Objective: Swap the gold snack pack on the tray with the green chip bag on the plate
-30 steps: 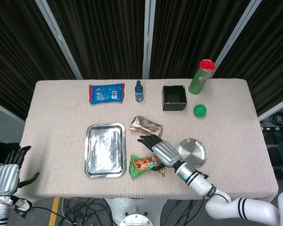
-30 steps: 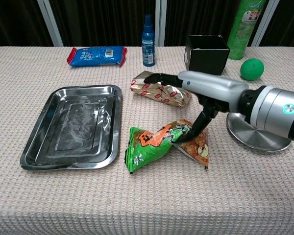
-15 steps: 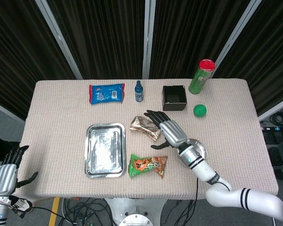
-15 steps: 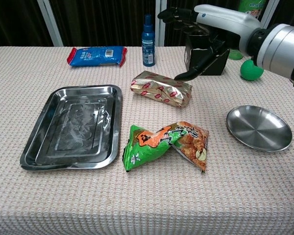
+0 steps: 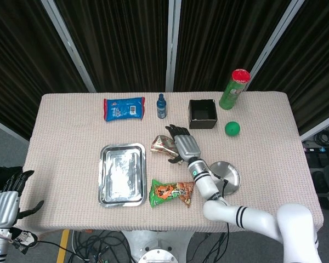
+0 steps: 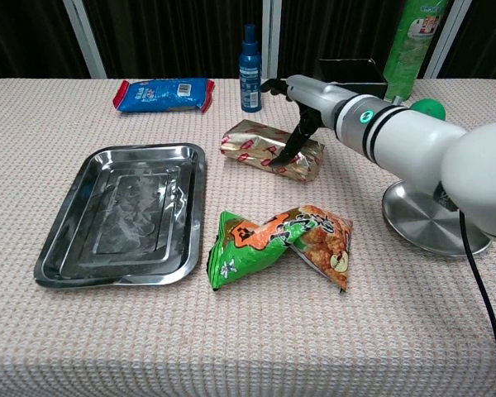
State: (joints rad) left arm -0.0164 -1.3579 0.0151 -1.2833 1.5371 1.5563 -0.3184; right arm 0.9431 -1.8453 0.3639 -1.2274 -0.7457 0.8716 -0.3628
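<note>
**Gold pack under our right hand, both snacks off tray and plate**

Gold foil catches the head view first: the gold pack lies on the counter between the tray and the plate. Our right hand rests over its right end, fingers spread. The green bag lies nearer us, just right of the tray. Our left hand hangs off the counter's left edge, released, fingers apart.

From the chest view, the right hand sends dark fingers down onto the gold pack; we cannot tell whether they grip it. The green bag sits between tray and plate.
</note>
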